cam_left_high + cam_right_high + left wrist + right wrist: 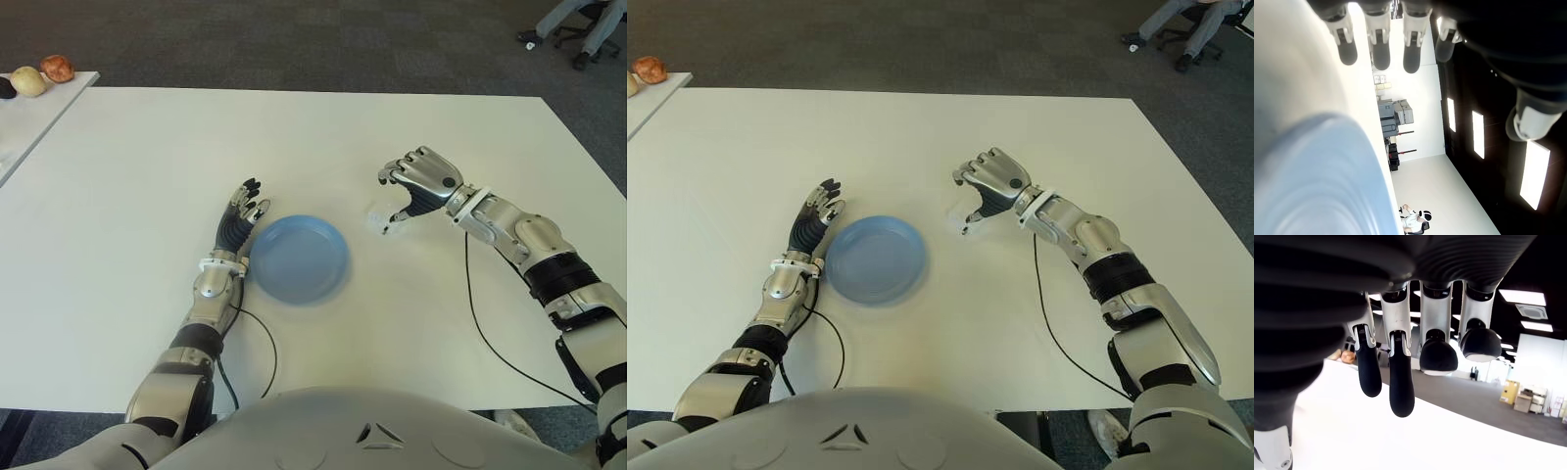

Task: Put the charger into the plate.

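A small white charger (376, 216) lies on the white table (294, 147), just to the right of the blue plate (299, 260). My right hand (390, 202) arches over the charger from the right, fingers half curled above it and thumb tip down at its near side. In the right wrist view the fingers (1400, 382) hang apart with nothing between them. My left hand (245, 211) shows at the plate's left rim with its fingers stretched out. The plate holds nothing.
A side table at the far left carries a few round items (57, 68). A black cable (480, 323) trails from my right forearm over the table. A person's legs and an office chair (578, 24) show at the far right on the carpet.
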